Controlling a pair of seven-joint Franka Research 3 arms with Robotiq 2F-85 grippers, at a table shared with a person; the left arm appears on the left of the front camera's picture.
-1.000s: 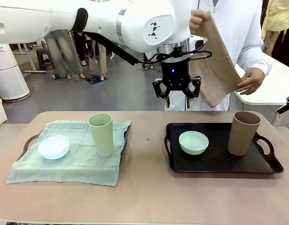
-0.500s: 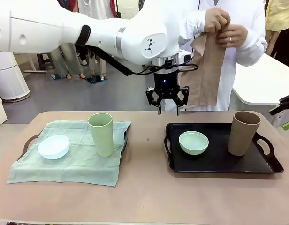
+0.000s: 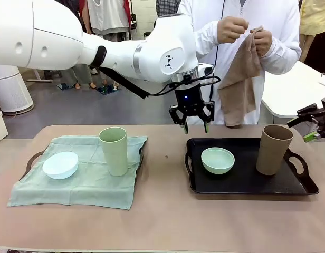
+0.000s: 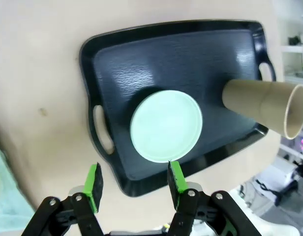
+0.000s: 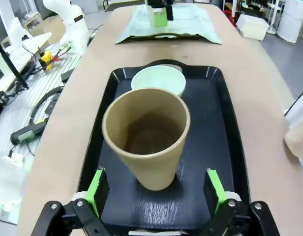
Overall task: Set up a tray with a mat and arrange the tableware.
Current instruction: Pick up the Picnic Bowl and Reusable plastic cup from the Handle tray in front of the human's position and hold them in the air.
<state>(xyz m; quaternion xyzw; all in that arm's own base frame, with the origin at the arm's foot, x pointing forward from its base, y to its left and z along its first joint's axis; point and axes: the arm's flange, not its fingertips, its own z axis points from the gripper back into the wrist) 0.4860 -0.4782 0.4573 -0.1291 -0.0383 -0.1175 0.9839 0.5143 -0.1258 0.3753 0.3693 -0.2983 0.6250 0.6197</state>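
Observation:
A black tray (image 3: 247, 178) on the right holds a mint green bowl (image 3: 217, 160) and a tan-brown tumbler (image 3: 274, 149). My left gripper (image 3: 193, 119) hangs open and empty above that tray's far left edge; from its wrist I look down on the tray (image 4: 181, 59), the bowl (image 4: 166, 125) and the tumbler (image 4: 255, 105) past my left gripper (image 4: 135, 183). My right gripper (image 3: 315, 126) is open at the right edge, its gripper (image 5: 155, 191) facing the tumbler (image 5: 146, 142) and the bowl (image 5: 159, 81). A person holds a tan mat (image 3: 239, 79) in both hands. On the left, a green mat (image 3: 88, 184) carries a whitish bowl (image 3: 60, 164) and a pale green tumbler (image 3: 113, 151).
The green mat covers a second tray, whose handle (image 3: 30, 161) shows at the left. A strip of bare table (image 3: 165, 174) lies between the two trays. A white table (image 3: 297, 89) stands behind at the right, and a white appliance (image 3: 9, 84) at the far left.
My left gripper has dropped lower over the black tray's far edge. The person has gathered the tan mat up to chest height. My right gripper has come further into view.

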